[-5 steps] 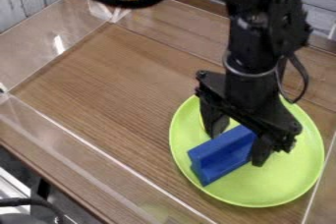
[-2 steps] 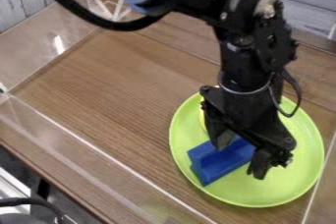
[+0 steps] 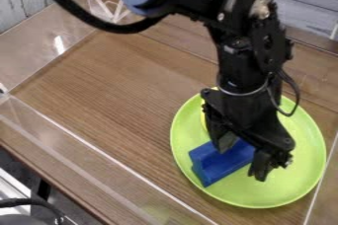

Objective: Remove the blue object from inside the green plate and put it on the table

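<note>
Now I see my gripper (image 3: 246, 153) with fingers (image 3: 215, 130) spread wide, straddling the blue object (image 3: 218, 160) lying in the green plate (image 3: 297, 180) on the bench (image 3: 119, 81).

The plate (image 3: 298, 182) lies on the table (image 3: 119, 86), at the near right of the camera view. The block (image 3: 215, 162) lies in the plate, in its near left part, running from near left to far right. The hand (image 3: 246, 148) stands over the block's far end, one finger (image 3: 216, 128) to its left and the other (image 3: 268, 160) to its right. Low walls (image 3: 59, 32) border the table at the left and far sides.
</note>
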Available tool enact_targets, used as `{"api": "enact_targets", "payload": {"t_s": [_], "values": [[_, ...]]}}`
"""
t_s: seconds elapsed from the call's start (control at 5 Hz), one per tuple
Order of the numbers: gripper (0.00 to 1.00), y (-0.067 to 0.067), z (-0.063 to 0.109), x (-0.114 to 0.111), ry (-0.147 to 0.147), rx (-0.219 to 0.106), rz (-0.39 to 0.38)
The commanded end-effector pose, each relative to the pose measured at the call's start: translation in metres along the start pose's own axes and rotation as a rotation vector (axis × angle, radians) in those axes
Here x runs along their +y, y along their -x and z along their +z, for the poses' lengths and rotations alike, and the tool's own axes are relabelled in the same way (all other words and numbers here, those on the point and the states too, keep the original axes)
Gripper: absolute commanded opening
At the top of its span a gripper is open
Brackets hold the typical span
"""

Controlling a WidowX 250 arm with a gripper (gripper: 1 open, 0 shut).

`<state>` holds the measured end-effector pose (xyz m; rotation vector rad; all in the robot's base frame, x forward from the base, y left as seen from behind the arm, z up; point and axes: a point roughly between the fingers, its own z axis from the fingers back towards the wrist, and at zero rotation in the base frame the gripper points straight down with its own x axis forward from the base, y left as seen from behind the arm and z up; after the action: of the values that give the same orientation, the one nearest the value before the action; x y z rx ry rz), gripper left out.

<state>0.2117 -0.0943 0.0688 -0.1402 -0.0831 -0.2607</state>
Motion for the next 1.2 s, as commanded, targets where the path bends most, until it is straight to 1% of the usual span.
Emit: {"api": "enact_targets", "payload": {"t_s": [0.0,1.0], "values": [[1.00,-0.0040,0.0029,0.0016,0.018,-0.025,0.004],[1.00,-0.0052,0.0021,0.0017,0.061,-0.014,-0.001]]}}
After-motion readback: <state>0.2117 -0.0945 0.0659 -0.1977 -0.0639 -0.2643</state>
